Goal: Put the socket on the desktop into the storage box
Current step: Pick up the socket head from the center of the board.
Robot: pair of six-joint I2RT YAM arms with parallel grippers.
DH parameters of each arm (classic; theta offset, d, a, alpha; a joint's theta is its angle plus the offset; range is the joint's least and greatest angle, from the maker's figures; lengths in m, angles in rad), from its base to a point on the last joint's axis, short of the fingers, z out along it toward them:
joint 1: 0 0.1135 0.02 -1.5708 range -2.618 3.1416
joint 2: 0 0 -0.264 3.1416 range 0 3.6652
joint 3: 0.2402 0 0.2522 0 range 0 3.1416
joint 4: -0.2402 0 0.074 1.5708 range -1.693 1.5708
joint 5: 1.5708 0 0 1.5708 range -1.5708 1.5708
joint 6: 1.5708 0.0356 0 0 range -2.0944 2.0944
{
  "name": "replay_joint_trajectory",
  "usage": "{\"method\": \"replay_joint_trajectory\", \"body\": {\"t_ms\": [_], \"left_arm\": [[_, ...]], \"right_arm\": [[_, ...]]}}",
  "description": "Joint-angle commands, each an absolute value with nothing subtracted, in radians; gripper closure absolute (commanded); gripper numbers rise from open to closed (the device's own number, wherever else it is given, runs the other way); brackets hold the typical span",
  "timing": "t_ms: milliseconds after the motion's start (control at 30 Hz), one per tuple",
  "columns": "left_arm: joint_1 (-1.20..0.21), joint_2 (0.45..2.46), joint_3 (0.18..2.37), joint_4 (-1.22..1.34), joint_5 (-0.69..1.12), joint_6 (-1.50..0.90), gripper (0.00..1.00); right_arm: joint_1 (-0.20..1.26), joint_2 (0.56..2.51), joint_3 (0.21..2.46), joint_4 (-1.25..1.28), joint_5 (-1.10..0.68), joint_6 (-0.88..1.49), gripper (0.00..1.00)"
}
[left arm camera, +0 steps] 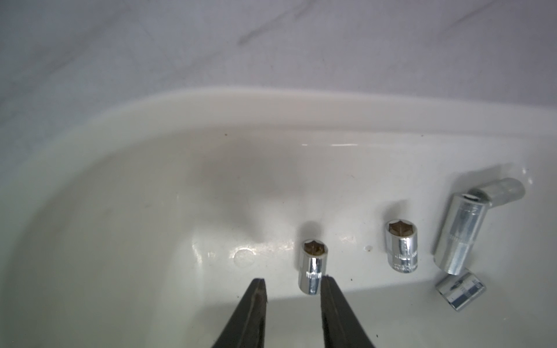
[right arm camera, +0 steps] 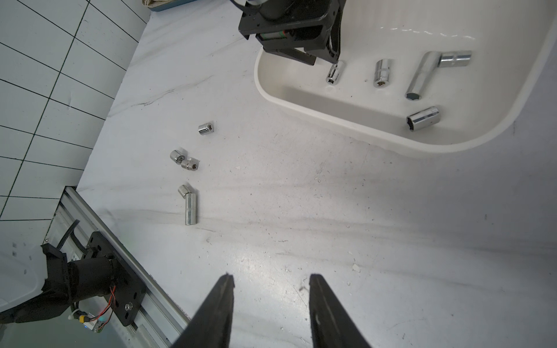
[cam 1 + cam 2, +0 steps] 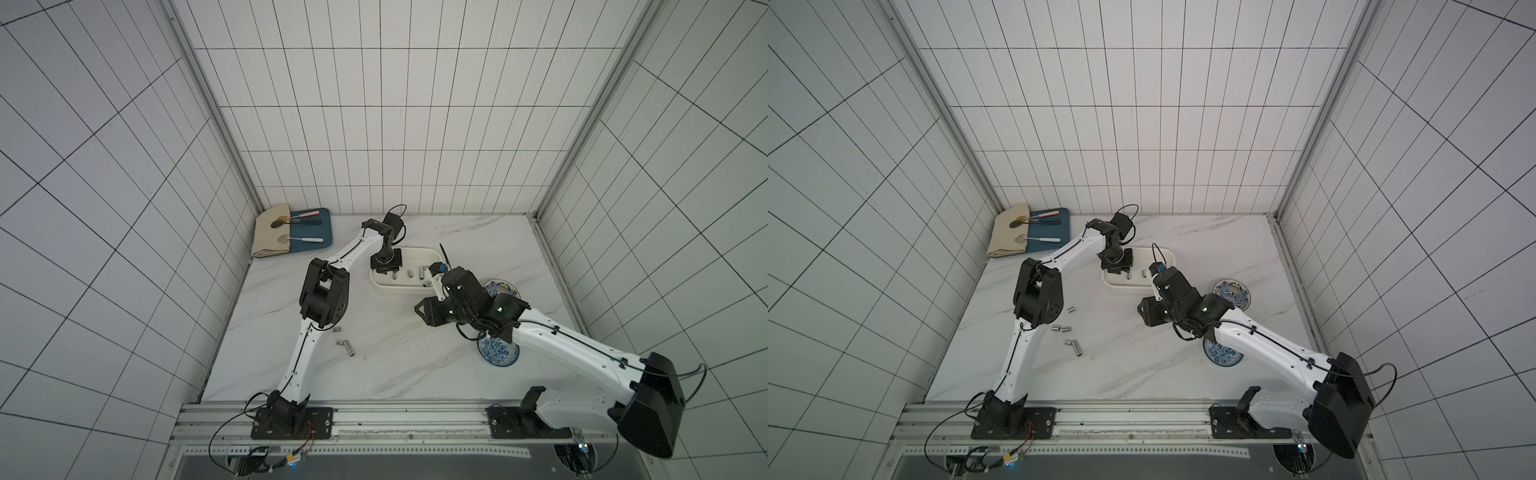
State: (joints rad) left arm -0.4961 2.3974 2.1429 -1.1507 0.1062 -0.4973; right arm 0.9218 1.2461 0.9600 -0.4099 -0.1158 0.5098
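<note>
The white storage box point(image 3: 399, 289) stands at the middle back of the marble desktop point(image 3: 395, 365). My left gripper point(image 1: 293, 280) is down inside it, open, with nothing between its fingers. A small chrome socket point(image 1: 313, 268) lies on the box floor right at one fingertip point(image 1: 327, 281). Several more sockets point(image 1: 402, 250) lie further along the floor. Loose sockets point(image 2: 190, 209) are scattered on the desktop beside the left arm, also visible in a top view point(image 3: 1077, 349). My right gripper point(image 2: 271, 275) hovers open and empty over bare desktop in front of the box point(image 2: 331, 120).
A blue tray point(image 3: 320, 239) with spoons and a beige cloth point(image 3: 272, 237) sits in the back left corner. Two blue-patterned bowls point(image 3: 498, 351) point(image 3: 1233, 293) lie under and beside the right arm. A metal rail point(image 3: 395, 415) runs along the front edge.
</note>
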Motion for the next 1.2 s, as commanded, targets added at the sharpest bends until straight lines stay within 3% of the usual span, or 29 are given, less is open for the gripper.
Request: {"method": "replay_joint_trajectory", "body": {"t_ms": [0, 167, 667, 1167], "left_arm": [[-0.502, 2.356, 2.163, -1.156, 0.101, -0.491, 0.66], [-0.500, 2.249, 2.131, -1.159, 0.082, -0.486, 0.64], [-0.463, 1.742, 1.539, -0.917, 0.072, -0.563, 0.55], [-0.376, 1.447, 1.146, -0.856, 0.064, -0.629, 0.45]], "right_arm": [[0.914, 1.235, 0.935, -0.424, -0.117, 0.510, 0.56], [0.913, 1.233, 0.940, -0.440, -0.101, 0.505, 0.56], [0.911, 1.254, 0.945, -0.445, -0.106, 0.503, 0.56], [0.920, 1.291, 0.951, -0.417, -0.133, 0.517, 0.56]]}}
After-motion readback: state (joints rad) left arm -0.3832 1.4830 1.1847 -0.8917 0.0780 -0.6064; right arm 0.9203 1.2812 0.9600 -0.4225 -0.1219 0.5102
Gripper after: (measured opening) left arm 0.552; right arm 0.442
